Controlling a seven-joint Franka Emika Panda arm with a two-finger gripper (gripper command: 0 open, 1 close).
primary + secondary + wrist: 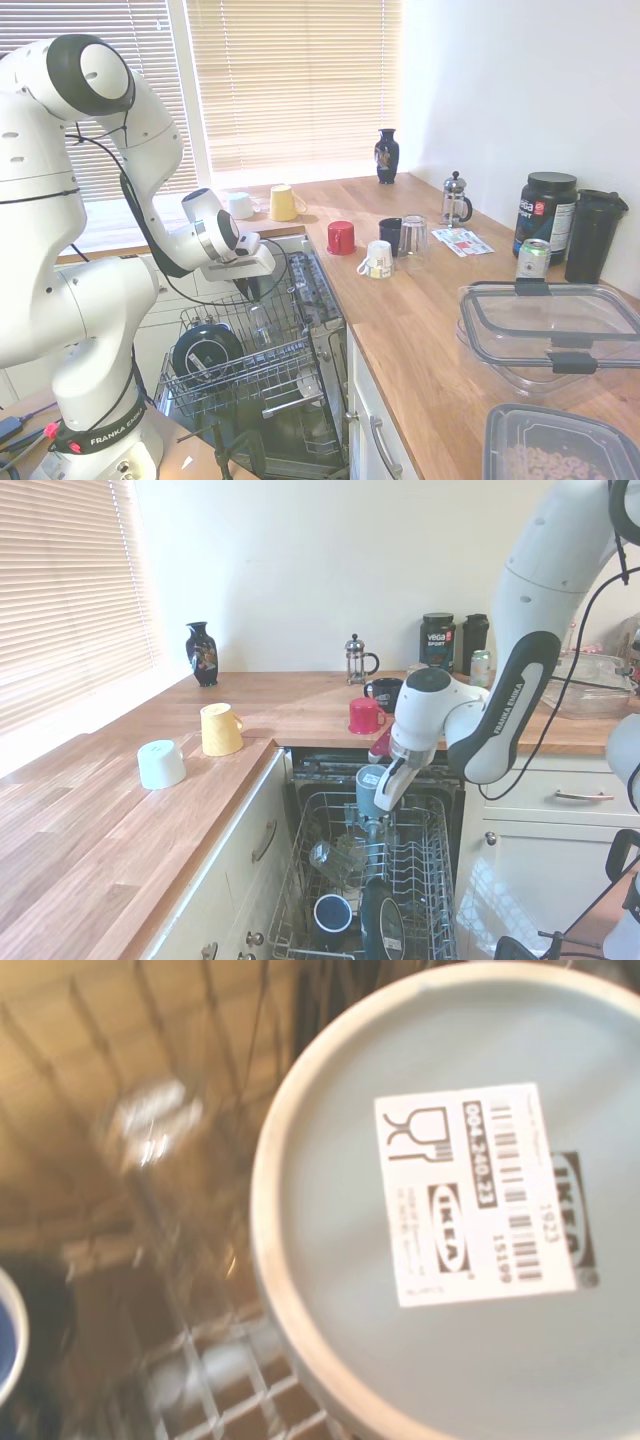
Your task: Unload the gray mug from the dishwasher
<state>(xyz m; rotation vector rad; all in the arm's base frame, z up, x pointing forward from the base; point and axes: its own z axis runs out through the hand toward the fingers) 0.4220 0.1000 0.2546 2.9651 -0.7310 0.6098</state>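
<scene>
The claw [380, 798] hangs over the open dishwasher [370, 880], clenched on the gray mug [368, 790], which is upside down and lifted clear above the wire rack [420, 870]. In the wrist view the mug's base [470, 1200] fills most of the picture, with a white barcode sticker [480, 1190] on it. Below in the rack lie a clear glass [335, 858], a dark bowl with a blue inside [332, 913] and a black plate [383, 920]. On the worktop [120, 830] beside the dishwasher sit a pale mug [160, 764] and a yellow mug [220, 729] upside down, with a red cup [364, 715] and a black mug [384, 692] further back, near a dark vase [201, 653] and a coffee press [357, 659]
</scene>
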